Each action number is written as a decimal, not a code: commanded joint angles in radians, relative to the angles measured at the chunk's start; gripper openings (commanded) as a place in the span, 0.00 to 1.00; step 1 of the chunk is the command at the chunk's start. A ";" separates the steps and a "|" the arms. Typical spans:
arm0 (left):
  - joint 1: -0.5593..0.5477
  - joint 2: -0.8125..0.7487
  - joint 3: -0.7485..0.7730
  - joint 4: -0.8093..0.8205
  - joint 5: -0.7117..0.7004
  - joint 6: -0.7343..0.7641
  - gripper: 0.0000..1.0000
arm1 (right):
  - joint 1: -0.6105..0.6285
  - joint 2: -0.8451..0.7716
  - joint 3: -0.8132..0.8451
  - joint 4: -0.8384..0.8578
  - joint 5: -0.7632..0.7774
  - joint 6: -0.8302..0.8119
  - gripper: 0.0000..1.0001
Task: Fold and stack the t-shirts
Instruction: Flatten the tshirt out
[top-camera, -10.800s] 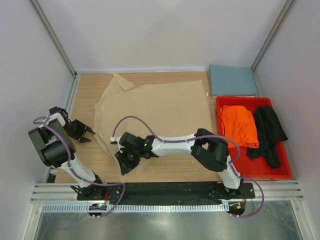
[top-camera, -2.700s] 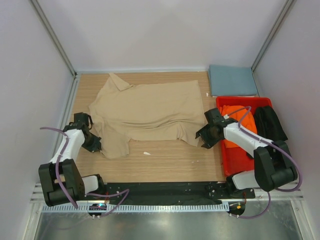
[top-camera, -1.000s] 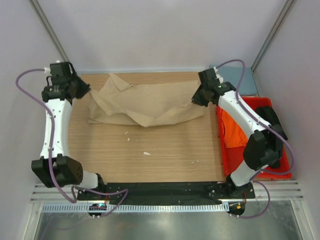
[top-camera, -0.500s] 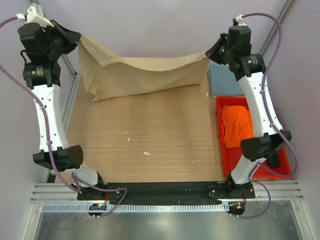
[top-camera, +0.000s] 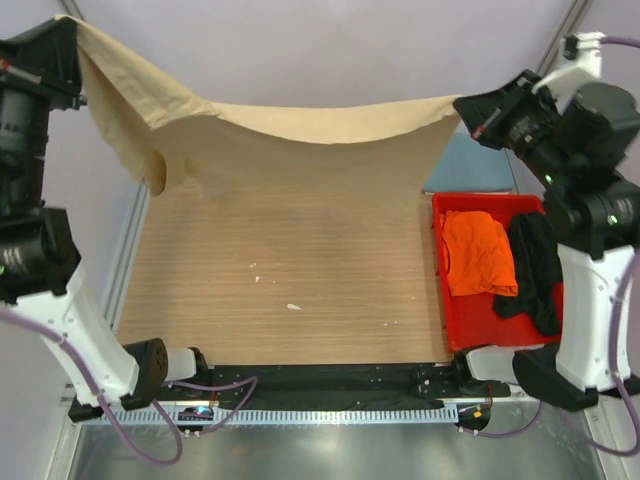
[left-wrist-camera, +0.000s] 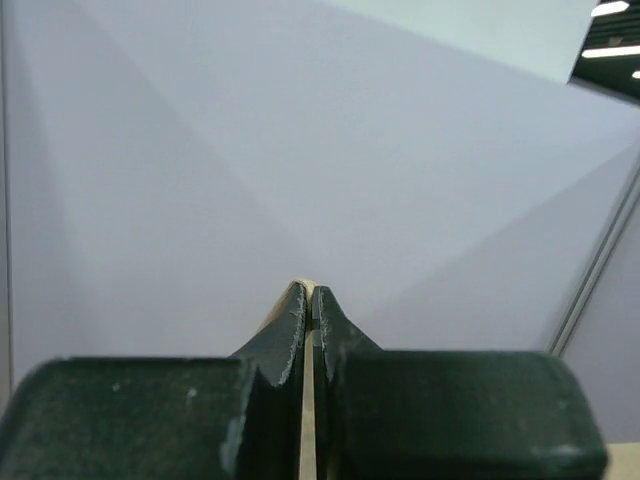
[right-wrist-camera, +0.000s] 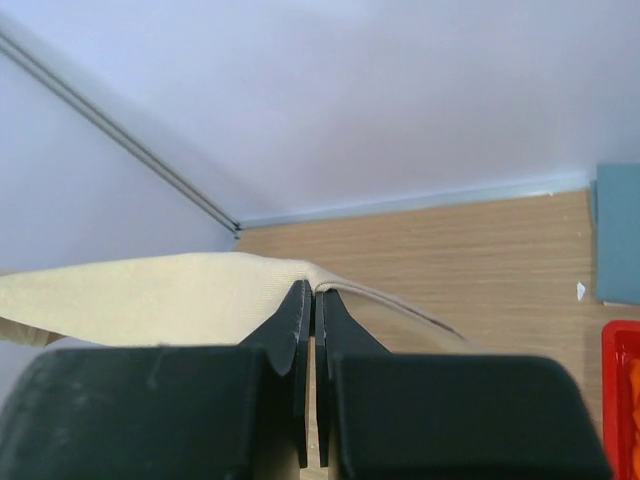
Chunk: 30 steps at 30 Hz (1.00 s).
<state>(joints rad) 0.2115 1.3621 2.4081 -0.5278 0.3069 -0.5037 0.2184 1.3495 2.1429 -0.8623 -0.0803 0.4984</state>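
Overhead, the tan-beige t-shirt (top-camera: 300, 150) hung spread in the air above the far half of the desk (top-camera: 300, 300), stretched between the two raised arms rather than lying on the wood. The left gripper (top-camera: 66, 28) was clamped shut on one top corner of the cloth, high over the desk's far left corner. The right gripper (top-camera: 466, 106) was likewise closed on the opposite top corner, above the far right corner. Between them the upper edge sagged in a shallow curve, and a short sleeve drooped loose near the left end. Whether the lower hem touched the desk could not be told. In the left wrist view the fingers (left-wrist-camera: 290, 335) were pressed together with only a thin strip of tan cloth showing between them. In the right wrist view the cloth fanned out leftward from the closed tips. Against the desk's right edge sat the red plastic bin (top-camera: 505, 344), holding the crumpled orange t-shirt (top-camera: 478, 252) in its left part. The black t-shirt (top-camera: 538, 270) lay in its right part, and the two touched. Just behind the bin, at the far right corner, the slate blue-grey t-shirt (top-camera: 472, 168) lay folded flat, partly hidden by the hanging cloth and the right arm. A few small white scraps (top-camera: 292, 306) dotted the bare wood near the middle.
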 joint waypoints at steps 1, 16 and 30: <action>-0.017 -0.047 0.106 0.022 -0.049 0.091 0.00 | 0.001 -0.110 -0.021 0.016 -0.048 -0.008 0.01; -0.161 -0.081 -0.138 -0.046 -0.140 0.267 0.00 | 0.001 -0.239 -0.460 0.227 -0.128 0.075 0.01; -0.152 0.288 -0.928 0.416 -0.204 0.330 0.00 | -0.007 0.223 -0.818 0.707 -0.006 -0.004 0.01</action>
<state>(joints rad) 0.0544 1.5784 1.4570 -0.3172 0.1280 -0.1970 0.2184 1.5162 1.2930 -0.3496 -0.1329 0.5411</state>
